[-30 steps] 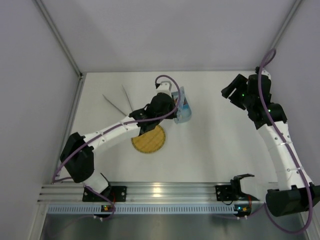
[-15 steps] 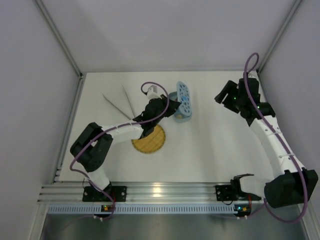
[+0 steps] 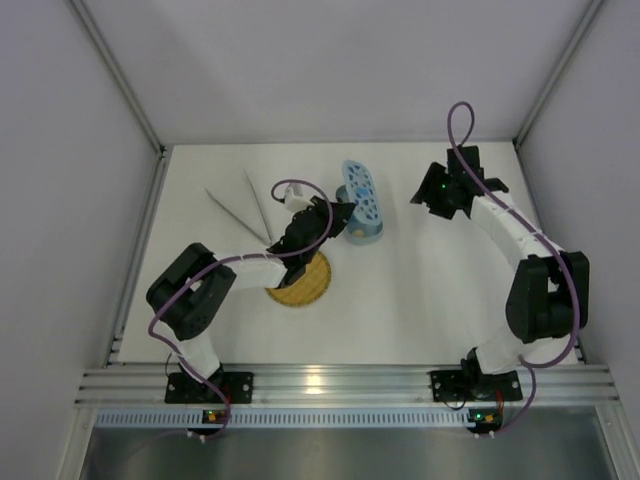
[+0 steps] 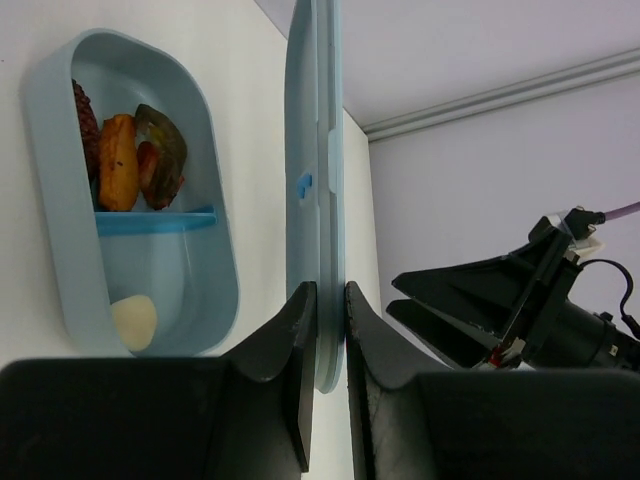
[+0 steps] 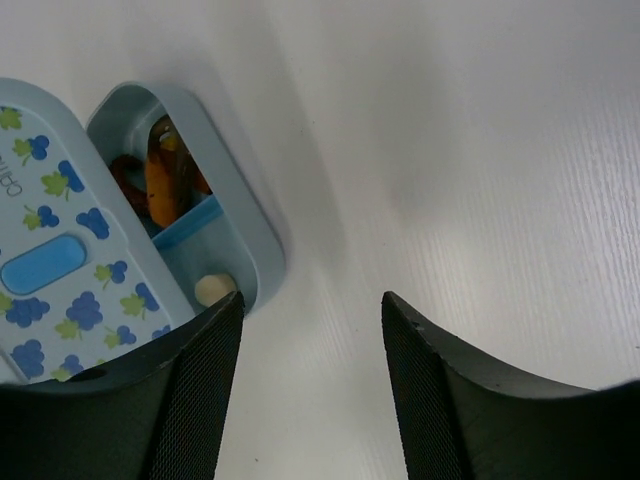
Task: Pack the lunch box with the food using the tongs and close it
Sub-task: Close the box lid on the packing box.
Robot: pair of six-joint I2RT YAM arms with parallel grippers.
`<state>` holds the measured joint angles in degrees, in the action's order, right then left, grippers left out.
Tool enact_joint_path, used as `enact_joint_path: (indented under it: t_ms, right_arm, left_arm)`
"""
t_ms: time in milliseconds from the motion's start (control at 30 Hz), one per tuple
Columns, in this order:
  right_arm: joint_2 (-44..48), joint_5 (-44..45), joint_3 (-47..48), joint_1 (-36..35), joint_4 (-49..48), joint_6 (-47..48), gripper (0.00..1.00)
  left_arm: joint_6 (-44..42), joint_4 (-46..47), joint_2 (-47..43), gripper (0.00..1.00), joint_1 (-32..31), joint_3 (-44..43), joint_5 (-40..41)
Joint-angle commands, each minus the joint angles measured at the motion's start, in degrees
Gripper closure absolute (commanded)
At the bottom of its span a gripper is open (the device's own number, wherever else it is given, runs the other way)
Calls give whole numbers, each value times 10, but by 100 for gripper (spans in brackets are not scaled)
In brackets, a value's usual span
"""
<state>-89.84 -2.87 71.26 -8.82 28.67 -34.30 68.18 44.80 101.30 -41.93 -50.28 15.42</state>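
Note:
The light-blue lunch box lies open on the white table. One compartment holds brown, dark red and orange food; the other holds a white piece. My left gripper is shut on the edge of the spotted lid, which is raised beside the box. My right gripper hangs open to the right of the box with nothing between its fingers. The tongs lie on the table at the back left.
A round yellow plate sits in front of the box, partly under my left forearm. Grey walls close the table at the back and on both sides.
My right arm has swung left toward the box, its jaws a little narrower. My left arm has shifted and turned the lid from edge-on to its spotted face showing from above.

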Motion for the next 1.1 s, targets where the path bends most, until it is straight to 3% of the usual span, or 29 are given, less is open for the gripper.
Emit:
enact_joint_path:
  t_ms: [0, 467, 733, 1067]
  right_arm:
    - [-35, -18, 63, 2, -44, -10, 44]
    - [-147, -28, 132, -35, -47, -9, 45]
    - [-219, -21, 204, -45, -2, 13, 47]
    - [-246, -26, 201, -47, 0, 17, 52]
  left_arm:
    - [22, 82, -2, 100, 4, 13, 31]
    - [79, 181, 67, 100, 5, 48, 78]
    - [82, 189, 93, 100, 5, 40, 75]
    - [95, 193, 121, 100, 5, 36, 69]
